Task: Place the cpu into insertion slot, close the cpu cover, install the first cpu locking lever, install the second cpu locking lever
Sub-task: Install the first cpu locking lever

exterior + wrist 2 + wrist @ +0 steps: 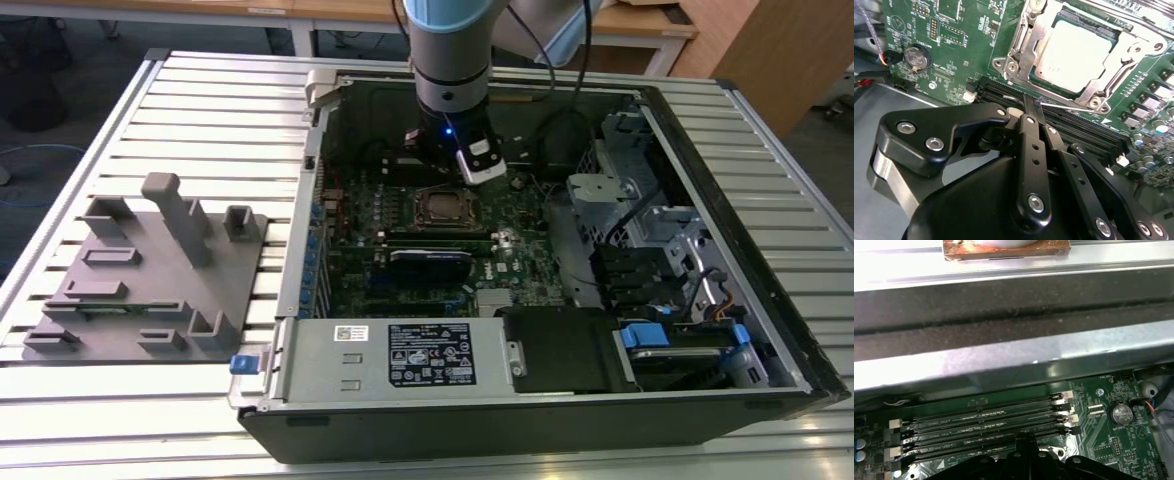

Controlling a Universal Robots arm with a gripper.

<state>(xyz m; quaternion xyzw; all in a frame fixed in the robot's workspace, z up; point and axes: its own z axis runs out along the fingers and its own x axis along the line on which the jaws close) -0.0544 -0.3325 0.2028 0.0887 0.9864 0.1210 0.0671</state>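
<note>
Gripper of mine is fully closed and empty, its tip at the locking lever beside the cpu, which sits under the lowered cpu cover; I should press steadily, without slipping.

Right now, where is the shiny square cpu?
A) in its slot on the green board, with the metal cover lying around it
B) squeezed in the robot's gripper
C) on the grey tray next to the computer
A: in the second wrist view the cpu lies flat in the insertion slot, and the cpu cover frames its edges.
</note>
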